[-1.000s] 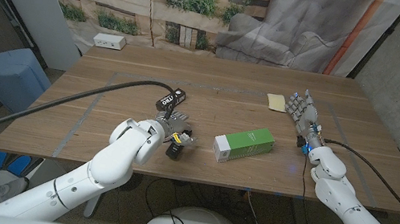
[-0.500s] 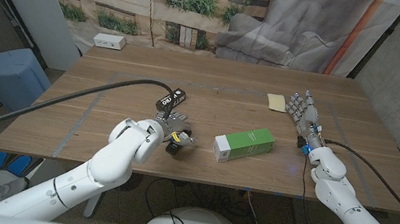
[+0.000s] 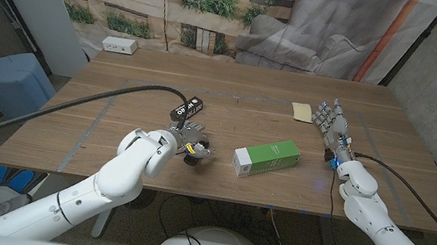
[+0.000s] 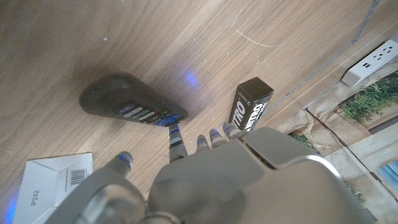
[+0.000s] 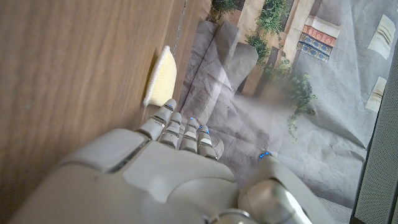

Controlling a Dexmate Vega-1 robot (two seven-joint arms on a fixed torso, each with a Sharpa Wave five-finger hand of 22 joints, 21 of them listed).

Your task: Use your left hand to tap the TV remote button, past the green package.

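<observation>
The TV remote (image 4: 130,107) lies flat on the wooden table (image 3: 240,99), just under the left hand (image 3: 189,143), to the left of the green package (image 3: 266,158) and nearer the robot than a small black box (image 3: 186,106) with white lettering. It looks a light, stiff plastic slab with rows of small raised buttons, so it should take a tap well but may skid or pivot on the smooth wood if pushed sideways; a short press straight down on one button seems safer than any grip. In the left wrist view one of the fingers (image 4: 176,137) reaches out with its tip at the remote's near edge, beside the button row, while the others are stretched out too; the hand holds nothing. Whether that tip actually touches a button I cannot tell. In the head view the hand covers most of the remote. The button markings are too small to read. The right hand (image 3: 331,124) waits well apart at the table's right side near a pale yellow pad (image 3: 301,111), fingers straight and spread, empty.
</observation>
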